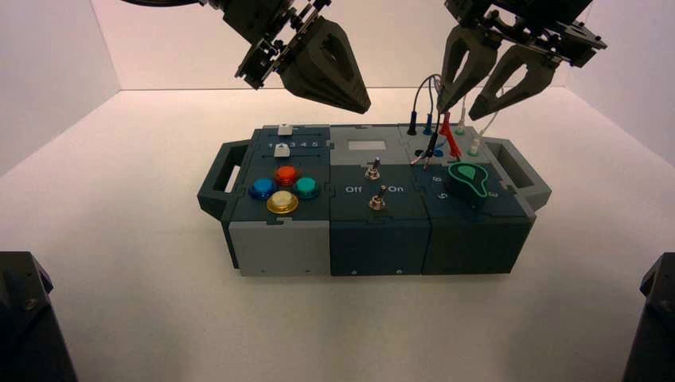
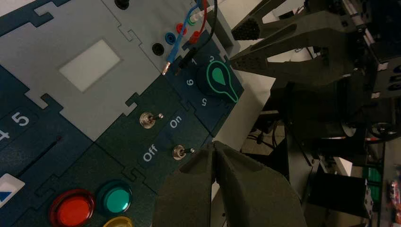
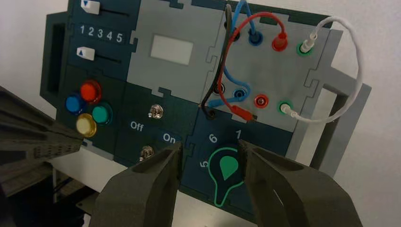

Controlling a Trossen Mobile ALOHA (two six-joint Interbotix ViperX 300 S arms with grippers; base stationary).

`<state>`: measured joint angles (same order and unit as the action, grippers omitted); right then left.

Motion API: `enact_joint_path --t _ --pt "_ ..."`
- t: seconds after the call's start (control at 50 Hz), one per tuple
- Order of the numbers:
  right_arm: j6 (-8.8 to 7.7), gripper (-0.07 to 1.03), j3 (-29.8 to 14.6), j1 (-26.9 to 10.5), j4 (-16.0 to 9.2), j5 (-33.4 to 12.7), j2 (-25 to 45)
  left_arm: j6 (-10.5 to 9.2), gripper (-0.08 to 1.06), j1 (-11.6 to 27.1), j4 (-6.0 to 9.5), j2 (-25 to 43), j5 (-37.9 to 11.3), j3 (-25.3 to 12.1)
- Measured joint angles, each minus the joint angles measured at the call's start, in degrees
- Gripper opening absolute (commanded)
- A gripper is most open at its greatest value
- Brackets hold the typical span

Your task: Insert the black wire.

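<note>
Black wire lying half home, right gripper waiting wide

I am keeping the right gripper [image 3: 210, 145] over the front of the socket panel, its jaws spread with nothing between them, presumably so they can come down astride a plug. The black wire [image 3: 228, 28] is arching forward from the panel's back row, where its far plug [image 1: 412, 123] is sitting in place. Its near plug [image 3: 211, 114] is lying loose by the dark knob panel, just beside the black-ringed front socket [image 3: 219, 89], which is standing unfilled. That one I am judging to be the target.

The blue plug [image 3: 217, 101] and red plug [image 3: 242, 112] are also hanging loose close by, so a careless pinch could be catching the wrong lead. The white wire [image 3: 358, 61] is bowing outward, both ends seated, out of my way.

I am holding the left gripper [image 1: 364, 110] above the middle of the box, tips together and empty, perhaps leaving the right arm room. Next calls for gripping the black plug by its sleeve and standing it upright over the hole.
</note>
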<state>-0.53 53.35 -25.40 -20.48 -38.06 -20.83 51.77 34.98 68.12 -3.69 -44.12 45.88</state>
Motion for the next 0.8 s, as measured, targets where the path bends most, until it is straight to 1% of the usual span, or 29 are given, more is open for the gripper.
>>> enact_joint_path --t 0.08,0.14,0.2,0.46,0.52,0.62,0.7,0.8 --pt "-0.09 0.61 0.3 0.0 -0.1 0.1 0.0 -0.09 -0.03 0.0 0.18 -0.1 0.0 0.1" --pt "0.0 0.61 0.8 0.0 -0.3 0.8 0.0 -0.18 -0.03 0.3 1.14 -0.7 0.2 0.9" --pt "0.09 0.61 1.1 0.0 -0.4 1.1 0.0 -0.26 -0.03 0.4 1.58 -1.0 0.4 1.8" --pt "0.09 0.61 1.1 0.1 -0.9 2.5 0.4 -0.26 -0.03 0.8 1.93 -1.4 0.6 2.3" --pt "0.09 0.61 1.1 0.0 -1.0 2.8 0.8 -0.26 -0.03 0.9 2.2 -1.5 0.7 2.4" --pt "0.09 0.61 1.1 0.1 -1.0 3.4 1.4 -0.26 -0.03 1.5 3.08 -1.7 1.1 2.5" --pt "0.18 0.61 1.1 0.0 -1.1 3.9 2.2 -0.26 -0.03 1.6 3.25 -1.7 1.3 2.5" --pt "0.7 0.61 1.1 0.0 -1.1 4.3 3.7 -0.26 -0.03 1.8 3.6 -1.7 1.4 2.5"
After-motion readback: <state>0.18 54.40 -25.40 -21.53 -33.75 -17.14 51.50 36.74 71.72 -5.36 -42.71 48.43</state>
